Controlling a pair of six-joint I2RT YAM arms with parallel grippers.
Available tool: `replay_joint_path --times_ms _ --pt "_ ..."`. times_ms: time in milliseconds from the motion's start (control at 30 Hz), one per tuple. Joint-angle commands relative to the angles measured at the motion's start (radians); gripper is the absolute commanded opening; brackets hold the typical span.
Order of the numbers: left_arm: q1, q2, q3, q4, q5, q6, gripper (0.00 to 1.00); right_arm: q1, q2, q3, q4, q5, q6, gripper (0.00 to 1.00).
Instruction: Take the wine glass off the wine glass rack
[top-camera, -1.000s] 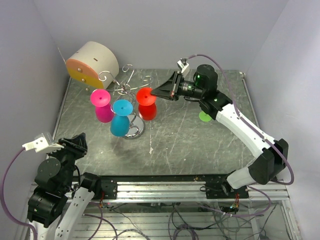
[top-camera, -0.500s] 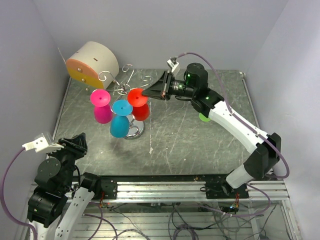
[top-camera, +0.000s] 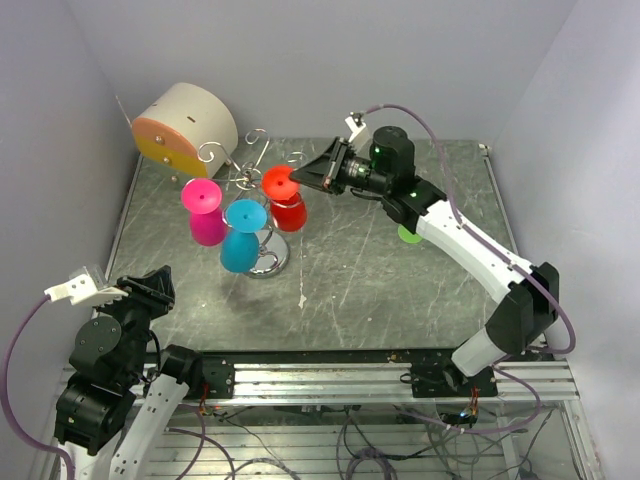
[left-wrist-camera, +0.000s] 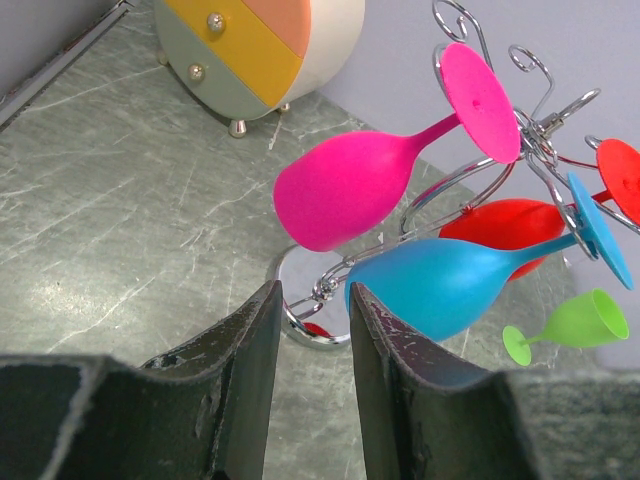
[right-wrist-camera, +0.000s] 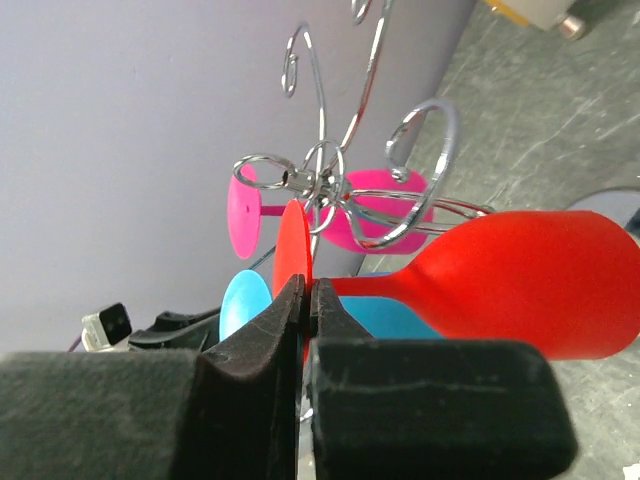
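Pinches red glass (top-camera: 290, 214) with right gripper (top-camera: 298, 181); clamps both fingers (right-wrist-camera: 250, 345) tight on the thin edge of its foot, disc seen edge-on in the right wrist view, no gap showing; leaves stem running sideways off the fingertips to the bowl, roughly level. Holds the foot just beside the wire hub of the rack (top-camera: 272, 264), directly ahead of the fingertips; cannot tell whether the stem sits in a hook or clear of it.

Sees pink glass on the far side of the hub from that gripper and blue glass on the hub's front side; hangs both bowl-down, feet up at the wire arms; puts blue lower and nearer the rack's round base. Leaves green glass (top-camera: 408, 235) behind that gripper, under the forearm, on table (top-camera: 380, 290). Finds round drawer box (top-camera: 185, 125) well past the rack, beyond the fingertips.

Parks left gripper (top-camera: 150, 288) well apart from all of it, near own base; shows fingers parted by a narrow gap, nothing between them; looks out at the rack from there: base just beyond the gap, pink and blue bowls above it, red bowl behind those.
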Motion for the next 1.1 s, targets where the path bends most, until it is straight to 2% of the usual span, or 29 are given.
replay_joint_path --times_ms 0,267,400,533,800,933,1067 --pt "-0.01 -0.013 0.001 0.006 -0.02 -0.008 0.44 -0.039 -0.091 -0.081 0.074 0.096 -0.003 0.0" --pt "-0.01 0.001 0.002 0.015 -0.01 0.002 0.45 -0.086 -0.272 -0.125 -0.031 0.211 -0.091 0.0" --pt "-0.01 0.047 0.036 0.019 0.044 0.003 0.46 -0.087 -0.329 -0.059 -0.157 0.2 -0.276 0.0" --pt "-0.01 0.15 0.164 0.016 0.213 -0.058 0.48 -0.076 -0.401 -0.01 -0.308 0.203 -0.506 0.0" --pt "-0.01 0.504 0.511 0.05 0.657 -0.23 0.55 -0.061 -0.531 0.075 -0.505 0.352 -0.928 0.0" --pt "-0.01 0.602 0.555 0.133 0.831 -0.336 0.55 -0.059 -0.544 0.109 -0.479 0.339 -1.055 0.0" --pt "-0.01 0.65 0.554 0.161 0.896 -0.398 0.55 -0.048 -0.485 0.185 -0.444 0.269 -1.128 0.0"
